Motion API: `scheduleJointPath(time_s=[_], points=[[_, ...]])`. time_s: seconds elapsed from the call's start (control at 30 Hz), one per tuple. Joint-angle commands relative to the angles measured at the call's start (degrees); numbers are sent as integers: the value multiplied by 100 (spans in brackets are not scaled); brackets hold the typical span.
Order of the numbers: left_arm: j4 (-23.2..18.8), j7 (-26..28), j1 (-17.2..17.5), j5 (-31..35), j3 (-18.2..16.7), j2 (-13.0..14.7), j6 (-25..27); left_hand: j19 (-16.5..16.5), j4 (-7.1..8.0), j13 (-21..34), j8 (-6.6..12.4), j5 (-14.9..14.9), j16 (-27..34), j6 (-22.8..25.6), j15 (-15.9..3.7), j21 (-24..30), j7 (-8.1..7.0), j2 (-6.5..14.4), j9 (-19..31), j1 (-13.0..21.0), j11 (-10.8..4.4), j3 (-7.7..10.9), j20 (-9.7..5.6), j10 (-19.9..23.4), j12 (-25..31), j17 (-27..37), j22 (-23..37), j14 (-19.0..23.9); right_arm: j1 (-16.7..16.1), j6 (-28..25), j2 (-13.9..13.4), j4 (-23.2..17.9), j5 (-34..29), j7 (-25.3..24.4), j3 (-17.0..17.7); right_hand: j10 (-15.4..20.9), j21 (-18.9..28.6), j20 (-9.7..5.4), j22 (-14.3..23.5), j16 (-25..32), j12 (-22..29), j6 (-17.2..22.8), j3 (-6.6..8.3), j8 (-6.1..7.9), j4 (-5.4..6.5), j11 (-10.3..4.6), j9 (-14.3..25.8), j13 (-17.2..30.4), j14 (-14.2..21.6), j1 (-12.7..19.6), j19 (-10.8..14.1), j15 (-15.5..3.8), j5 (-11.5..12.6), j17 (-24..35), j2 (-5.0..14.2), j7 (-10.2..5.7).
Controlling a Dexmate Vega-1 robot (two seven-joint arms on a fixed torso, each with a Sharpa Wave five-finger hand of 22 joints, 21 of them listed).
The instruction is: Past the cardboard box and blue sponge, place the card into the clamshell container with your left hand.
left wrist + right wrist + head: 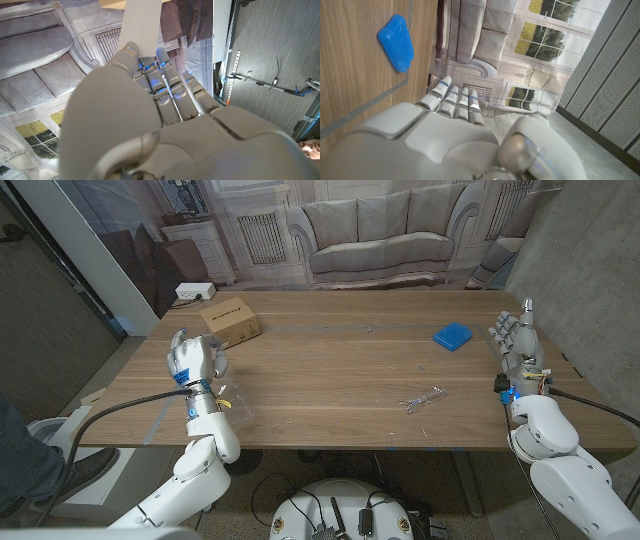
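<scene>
Left hand: the fingers are bent in towards the thumb, nearly closed, and close together. A pale flat strip, judged to be the card, is standing out past the fingertips. The contact itself is sitting hidden behind the back of the hand, so the grip is being judged, not confirmed: the fingers appear to be grasping the card.

Right hand: the fingers are standing extended and released, grasping nothing, at the worktop edge.

Outward from the left fingers, the cardboard box is lying just beyond them. The blue sponge is lying near the right fingers, well apart from the left ones. A clear glinting object is lying between the two hands, nearer the right; it may be the clamshell container, but this cannot be told.

Step in hand, as judged: the card is being carried, with the placing not yet done. The next move is calling for a positive identification of the container, then a carry across to it, with the card released inside.

Writing: the box is showing a faint marking, too small to read. No brand is legible.
</scene>
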Motion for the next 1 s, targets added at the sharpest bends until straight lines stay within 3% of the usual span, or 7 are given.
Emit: scheduleJointPath(time_s=[0.03,0.5,1.0], points=[[30,253,267,48,-82,-84,86,-32,1,8,-1,-5,-1,25,-432,-22,-42,3,21,-23,-40,53,-352,31,-5,22,5,-25,37,-41,-21,10,13,-6,-20,36,-22,-12,16,-12,-3,61,-45,-16,-4,23,13,29,20,41,45,4,-12,19,19,-7],[-65,133,458,-234,-242,-146,43,-42,2,19,-6,-6,5,15,-426,-22,-24,-2,21,-32,-30,87,-336,28,-13,22,6,-18,9,-132,-51,-78,2,-57,-9,28,-24,-11,17,-11,-7,59,-55,-17,-7,-5,13,29,25,43,48,5,-14,19,25,-15],[-89,-228,362,-302,-64,-91,446,-52,3,27,-2,-10,4,24,-422,-22,-34,-13,22,-45,-41,125,-319,32,-22,21,6,-24,-8,-227,-66,-167,-31,-111,2,32,-26,-12,17,-12,-5,65,-62,-15,-10,-13,13,29,25,48,47,6,-15,19,33,-15]])
